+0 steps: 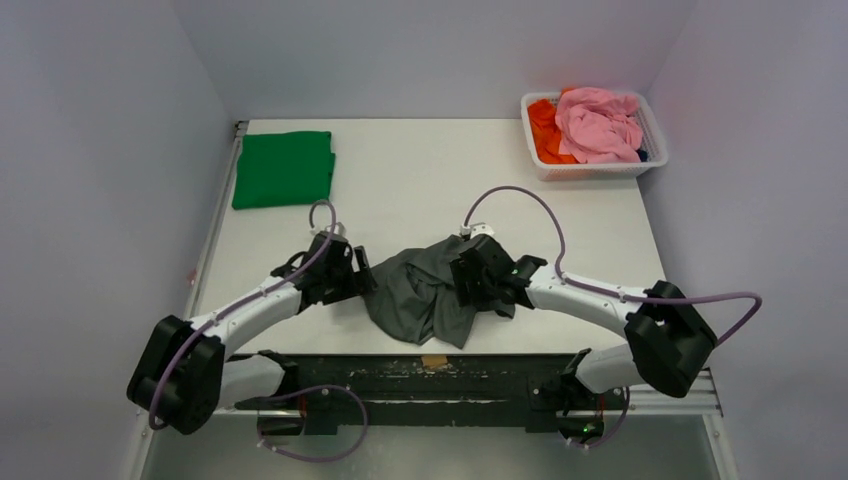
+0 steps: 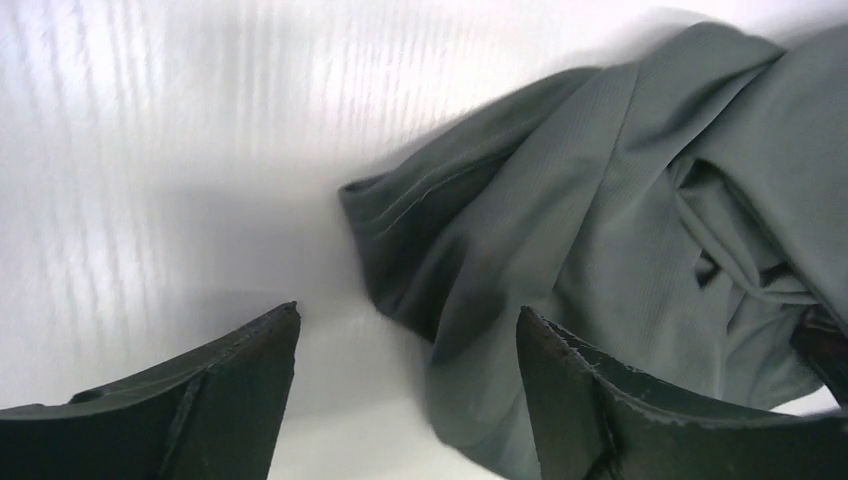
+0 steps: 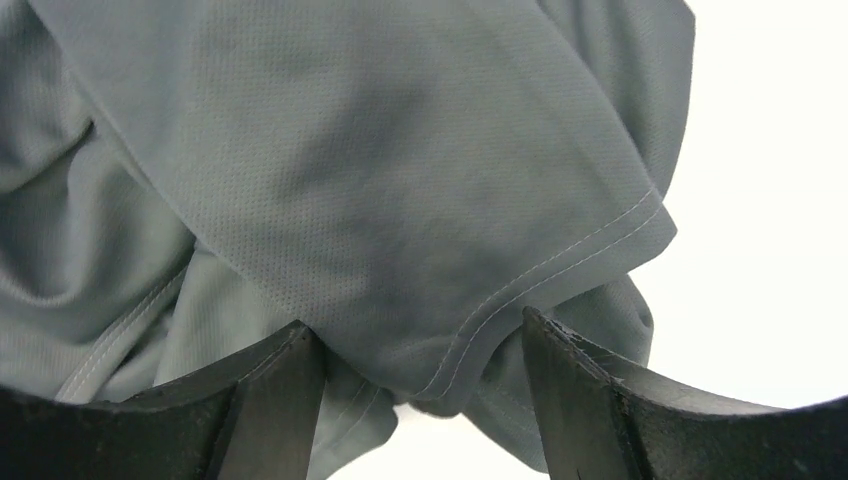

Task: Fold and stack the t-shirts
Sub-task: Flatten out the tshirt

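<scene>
A dark grey t-shirt (image 1: 425, 292) lies crumpled near the table's front edge, between my two arms. The green t-shirt (image 1: 283, 168) lies folded flat at the back left. My left gripper (image 1: 364, 282) is at the grey shirt's left edge. In the left wrist view it (image 2: 408, 316) is open, and a fold of the grey shirt (image 2: 600, 200) reaches into the gap near the right finger. My right gripper (image 1: 463, 285) is at the shirt's right side. In the right wrist view it (image 3: 415, 322) is open, and a stitched hem of the grey shirt (image 3: 400, 180) hangs loose between its fingers.
A white mesh basket (image 1: 650, 128) at the back right corner holds pink and orange clothes. Grey walls close in the table on the left, right and back. A black rail (image 1: 430, 385) runs along the near edge between the arm bases.
</scene>
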Available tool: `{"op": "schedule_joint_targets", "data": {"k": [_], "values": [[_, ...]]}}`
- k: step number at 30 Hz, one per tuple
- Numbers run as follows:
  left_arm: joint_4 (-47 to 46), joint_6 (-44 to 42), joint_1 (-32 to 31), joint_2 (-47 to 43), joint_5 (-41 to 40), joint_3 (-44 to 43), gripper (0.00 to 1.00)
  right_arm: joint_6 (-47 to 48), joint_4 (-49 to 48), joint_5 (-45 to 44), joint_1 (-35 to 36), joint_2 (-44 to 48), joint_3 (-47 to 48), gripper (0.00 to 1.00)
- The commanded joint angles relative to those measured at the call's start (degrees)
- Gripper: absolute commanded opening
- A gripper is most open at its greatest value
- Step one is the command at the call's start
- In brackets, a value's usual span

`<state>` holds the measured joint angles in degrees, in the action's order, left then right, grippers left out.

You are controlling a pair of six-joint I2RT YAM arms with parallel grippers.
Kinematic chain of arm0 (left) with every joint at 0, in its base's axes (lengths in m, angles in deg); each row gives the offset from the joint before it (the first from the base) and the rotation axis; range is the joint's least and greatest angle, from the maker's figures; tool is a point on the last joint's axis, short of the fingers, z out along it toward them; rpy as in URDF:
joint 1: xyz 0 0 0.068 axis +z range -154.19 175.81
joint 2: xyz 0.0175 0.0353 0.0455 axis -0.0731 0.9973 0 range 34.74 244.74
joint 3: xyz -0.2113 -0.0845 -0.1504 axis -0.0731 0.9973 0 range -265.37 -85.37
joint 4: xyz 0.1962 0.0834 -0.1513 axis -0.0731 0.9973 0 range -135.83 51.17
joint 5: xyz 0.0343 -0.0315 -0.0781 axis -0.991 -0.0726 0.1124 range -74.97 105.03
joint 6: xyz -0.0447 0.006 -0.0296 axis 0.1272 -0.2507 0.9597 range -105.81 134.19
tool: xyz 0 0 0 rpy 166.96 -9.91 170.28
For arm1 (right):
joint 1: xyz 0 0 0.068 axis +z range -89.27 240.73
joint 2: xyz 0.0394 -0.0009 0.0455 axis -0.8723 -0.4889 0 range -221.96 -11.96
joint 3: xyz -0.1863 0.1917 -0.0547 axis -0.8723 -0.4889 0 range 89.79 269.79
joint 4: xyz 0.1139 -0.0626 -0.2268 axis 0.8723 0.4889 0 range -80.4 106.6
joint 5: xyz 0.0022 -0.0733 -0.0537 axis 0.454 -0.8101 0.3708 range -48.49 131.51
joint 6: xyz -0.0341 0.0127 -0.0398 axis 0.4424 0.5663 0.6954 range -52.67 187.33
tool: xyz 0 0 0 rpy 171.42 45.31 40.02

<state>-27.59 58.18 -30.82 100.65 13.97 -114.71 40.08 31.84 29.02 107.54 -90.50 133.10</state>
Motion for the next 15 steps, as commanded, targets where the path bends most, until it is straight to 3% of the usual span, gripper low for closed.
{"op": "schedule_joint_targets", "data": {"k": [1, 6, 9, 13, 15], "values": [[-8.8, 0.4, 0.6, 7.8, 4.3, -3.5, 0.70, -3.4, -6.1, -7.3, -0.1, -0.2, -0.4, 0.66], [-15.2, 0.1, 0.6, 14.5, 13.3, -3.5, 0.37, -6.0, -7.1, -14.1, -0.7, -2.5, 0.1, 0.60], [-16.5, -0.1, 0.7, 15.4, 15.4, -3.4, 0.01, -6.7, -8.1, -15.8, -0.9, -2.4, 0.2, 0.57], [-14.6, -0.6, 0.6, 12.9, 12.6, -3.1, 0.00, -6.4, -7.2, -13.4, -1.0, -1.7, 0.7, 0.53], [-12.6, -0.7, 0.7, 10.4, 10.0, -2.9, 0.00, -7.1, -5.9, -12.6, -1.0, -0.9, 0.3, 0.41]]}}
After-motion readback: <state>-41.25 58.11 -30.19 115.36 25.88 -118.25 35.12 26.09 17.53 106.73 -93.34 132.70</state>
